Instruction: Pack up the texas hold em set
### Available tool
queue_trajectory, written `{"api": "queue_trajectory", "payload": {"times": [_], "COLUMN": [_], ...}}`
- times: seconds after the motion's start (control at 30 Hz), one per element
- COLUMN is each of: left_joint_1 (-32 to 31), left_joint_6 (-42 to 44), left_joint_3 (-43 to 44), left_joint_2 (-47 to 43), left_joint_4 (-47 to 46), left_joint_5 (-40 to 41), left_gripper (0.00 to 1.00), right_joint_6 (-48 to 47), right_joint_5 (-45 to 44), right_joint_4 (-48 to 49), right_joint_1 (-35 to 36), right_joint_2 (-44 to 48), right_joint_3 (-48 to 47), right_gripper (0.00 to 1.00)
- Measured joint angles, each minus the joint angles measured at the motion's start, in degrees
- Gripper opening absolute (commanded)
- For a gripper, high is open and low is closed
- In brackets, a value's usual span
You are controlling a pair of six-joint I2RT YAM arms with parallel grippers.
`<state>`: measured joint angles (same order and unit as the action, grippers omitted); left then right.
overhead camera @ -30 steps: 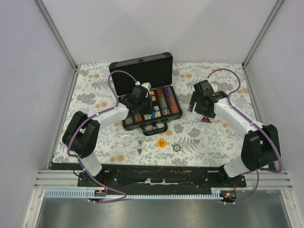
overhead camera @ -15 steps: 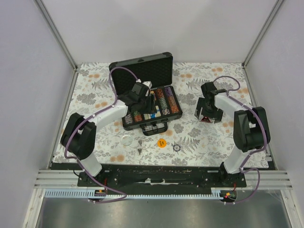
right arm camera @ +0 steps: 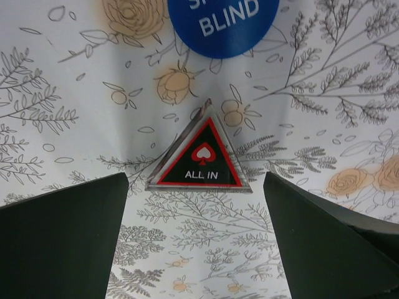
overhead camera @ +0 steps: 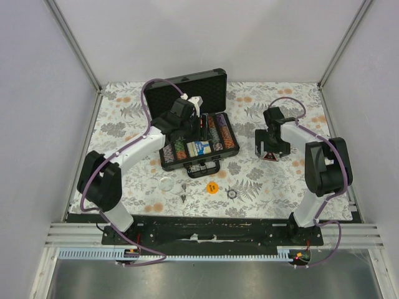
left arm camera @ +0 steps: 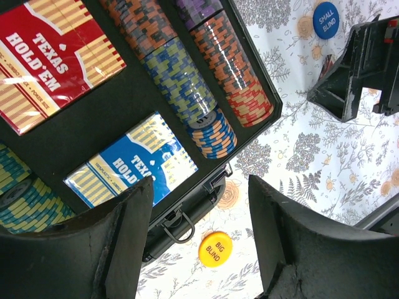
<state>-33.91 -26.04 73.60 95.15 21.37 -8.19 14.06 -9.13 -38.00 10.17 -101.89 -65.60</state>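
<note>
We see the ALL IN triangle (right arm camera: 201, 159) lying flat on the table (right arm camera: 62, 93), right in the middle of the gap of our right gripper (right arm camera: 196, 184). Its two fingers are spread wide and hold nothing, one by each bottom corner, and the triangle's tip points away toward the blue SMALL BLIND button (right arm camera: 218, 18). Our right arm is the near one, so we think it should pinch here; the open case (overhead camera: 187, 90) sits well off to its left, under our left gripper (left arm camera: 199, 184), also spread wide and holding nothing.
</note>
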Motion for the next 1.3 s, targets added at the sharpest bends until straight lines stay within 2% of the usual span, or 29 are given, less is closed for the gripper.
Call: {"api": "queue_trajectory", "payload": {"times": [0.23,0.43,0.67,0.97,1.07,1.2,1.3], "left_joint_1": [0.46,0.57,0.57,0.57,0.57,0.57,0.59], "left_joint_6": [0.74,2.43,3.65,4.09,4.15,4.28,4.33], "left_joint_3": [2.80,3.80,3.74,2.89,2.69,2.16,1.86], "left_joint_2": [1.57,1.86,1.86,1.86,1.84,1.77,1.77], "left_joint_4": [1.27,3.06,3.89,4.02,4.07,4.07,4.15], "left_joint_5": [-0.94,-0.28,0.79,0.81,0.81,0.85,1.09], "left_gripper": [0.69,0.69,0.69,0.69,0.69,0.69,0.69], "right_joint_6": [-3.89,-4.68,-4.17,-3.10,-2.71,-1.99,-1.33], "right_joint_5": [6.32,7.61,6.69,6.21,5.90,5.33,5.05], "right_joint_4": [2.40,2.36,2.14,1.49,1.36,1.18,0.92], "right_joint_1": [-0.81,-1.07,-0.74,0.26,0.50,0.59,0.57], "right_joint_2": [-1.92,-1.92,-1.97,-1.95,-1.95,-1.95,-1.95], "right_joint_3": [-0.07,-0.11,-0.11,0.00,0.00,0.00,-0.04], "right_gripper": [0.98,0.97,0.92,0.80,0.80,0.87,0.89]}}
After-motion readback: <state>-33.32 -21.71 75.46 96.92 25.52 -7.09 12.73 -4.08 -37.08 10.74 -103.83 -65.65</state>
